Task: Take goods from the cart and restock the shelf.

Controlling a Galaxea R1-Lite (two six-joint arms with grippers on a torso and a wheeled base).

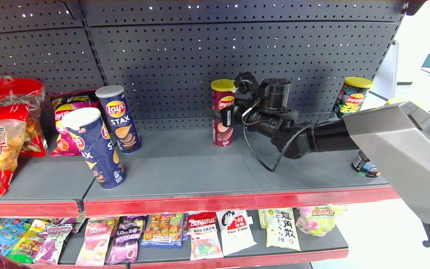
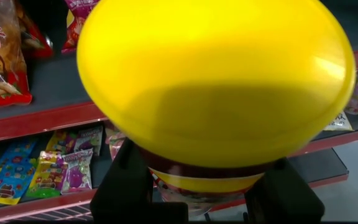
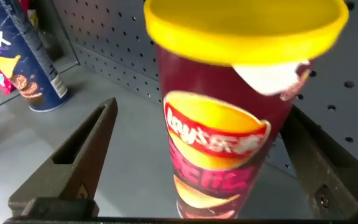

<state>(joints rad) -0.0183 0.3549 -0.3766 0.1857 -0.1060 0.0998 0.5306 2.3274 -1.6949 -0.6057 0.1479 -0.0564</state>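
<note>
A maroon chips can (image 1: 222, 112) with a yellow lid stands upright toward the back of the grey shelf (image 1: 185, 164). My right gripper (image 1: 220, 116) reaches in from the right and is open, one finger on each side of this maroon can (image 3: 219, 149). In the right wrist view its fingers (image 3: 86, 149) stand clear of the can's sides. My left gripper (image 2: 204, 190) is shut on a second can (image 2: 210, 180) with a large yellow lid (image 2: 216, 74), held out in front of the shelves.
Two blue chips cans (image 1: 120, 119) (image 1: 93, 149) lean at the shelf's left middle, with snack bags (image 1: 2, 142) beyond them. A dark yellow-lidded can (image 1: 351, 99) stands at the right, another can (image 1: 364, 166) below my arm. The red shelf lip (image 1: 237, 201) fronts it; candy bags (image 1: 203, 233) fill the lower shelf.
</note>
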